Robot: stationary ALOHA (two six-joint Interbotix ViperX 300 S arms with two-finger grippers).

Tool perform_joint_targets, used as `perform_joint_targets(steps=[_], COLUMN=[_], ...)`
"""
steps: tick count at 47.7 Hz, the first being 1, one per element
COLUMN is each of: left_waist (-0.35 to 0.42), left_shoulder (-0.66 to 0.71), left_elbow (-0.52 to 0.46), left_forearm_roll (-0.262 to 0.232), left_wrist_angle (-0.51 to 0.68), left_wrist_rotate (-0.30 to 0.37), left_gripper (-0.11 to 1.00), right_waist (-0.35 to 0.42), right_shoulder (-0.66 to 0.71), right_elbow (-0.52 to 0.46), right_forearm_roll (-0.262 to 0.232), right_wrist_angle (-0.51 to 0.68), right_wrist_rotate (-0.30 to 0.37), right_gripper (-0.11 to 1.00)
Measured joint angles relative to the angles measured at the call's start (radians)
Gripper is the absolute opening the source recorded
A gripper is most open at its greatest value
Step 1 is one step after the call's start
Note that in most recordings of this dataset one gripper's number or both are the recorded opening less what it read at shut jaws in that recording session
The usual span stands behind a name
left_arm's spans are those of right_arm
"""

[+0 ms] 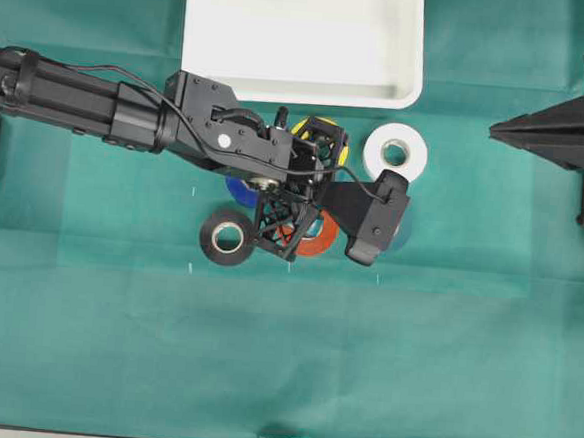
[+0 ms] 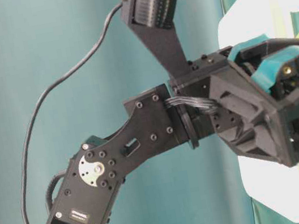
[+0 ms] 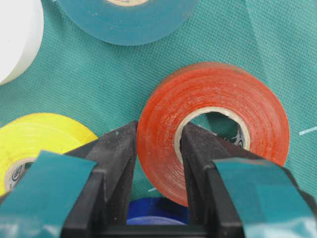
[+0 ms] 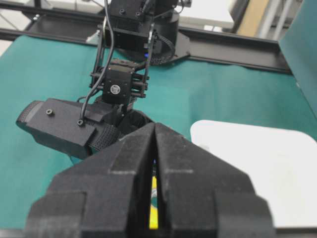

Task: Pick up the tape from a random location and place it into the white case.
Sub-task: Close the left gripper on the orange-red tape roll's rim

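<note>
The tape [image 3: 218, 106], an orange-red roll with a pale core, lies flat on the green cloth [image 1: 86, 295]. My left gripper [image 3: 157, 134] is shut on its wall, with one finger [image 3: 119, 148] outside the roll and the other [image 3: 195, 148] inside the core. From overhead the left gripper [image 1: 306, 230] covers most of the tape [image 1: 318, 245]. The white case [image 1: 305, 39] sits at the back, above that spot. At the right edge my right gripper [image 1: 497, 128] is shut on nothing, and in its own view the right gripper [image 4: 154, 130] points toward the left arm.
Other rolls crowd the tape: yellow [image 3: 39, 139], teal [image 3: 129, 22], white [image 3: 15, 39] and blue [image 3: 158, 210]. Overhead, a black roll [image 1: 228, 238] lies left of the tape and the white roll [image 1: 395, 152] lies below the case's right corner.
</note>
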Motion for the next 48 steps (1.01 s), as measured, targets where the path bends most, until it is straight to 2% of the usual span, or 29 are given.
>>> perform_joint_targets(steps=[20, 31, 48], left_waist=[-0.002, -0.012, -0.044], left_shoulder=[0.0, -0.046, -0.152], left_elbow=[0.0, -0.011, -0.08], left_forearm_roll=[0.0, 0.0, 0.0], left_wrist_angle=[0.0, 0.003, 0.16], left_wrist_rotate=[-0.035, -0.064, -0.098], left_gripper=[0.23, 0.23, 0.23], right_waist=[0.0, 0.0, 0.0], right_shoulder=[0.0, 0.0, 0.0], right_elbow=[0.0, -0.002, 0.0], right_forearm_roll=[0.0, 0.0, 0.0], right_wrist_angle=[0.003, 0.005, 0.006], right_wrist_rotate=[-0.002, -0.002, 0.0], right_gripper=[0.0, 0.0, 0.0])
